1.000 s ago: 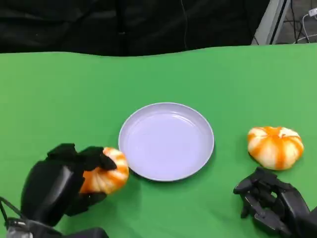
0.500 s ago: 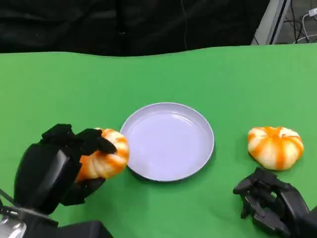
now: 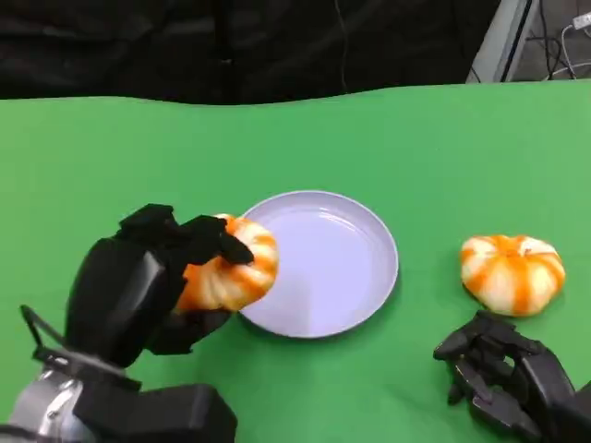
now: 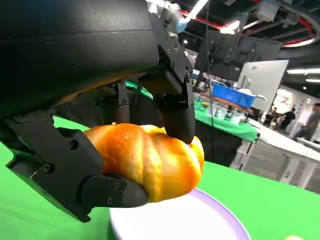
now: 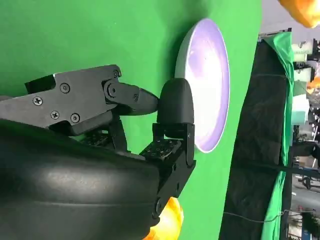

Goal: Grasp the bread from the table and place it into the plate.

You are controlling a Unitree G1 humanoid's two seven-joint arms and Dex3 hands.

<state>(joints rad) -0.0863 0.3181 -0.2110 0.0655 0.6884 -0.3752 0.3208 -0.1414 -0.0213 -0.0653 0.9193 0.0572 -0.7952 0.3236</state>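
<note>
The left hand (image 3: 138, 286) is closed around an orange-striped bread roll (image 3: 229, 262), held raised over the near-left rim of the lavender plate (image 3: 360, 277), so carrying inward and release are judged due next.

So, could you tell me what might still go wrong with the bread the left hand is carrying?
The left hand holds the bread above the plate's near-left rim, not its middle; released here, it might catch the rim and roll onto the table. In the left wrist view the fingers clasp only its rounded sides, so it might slip.
</note>
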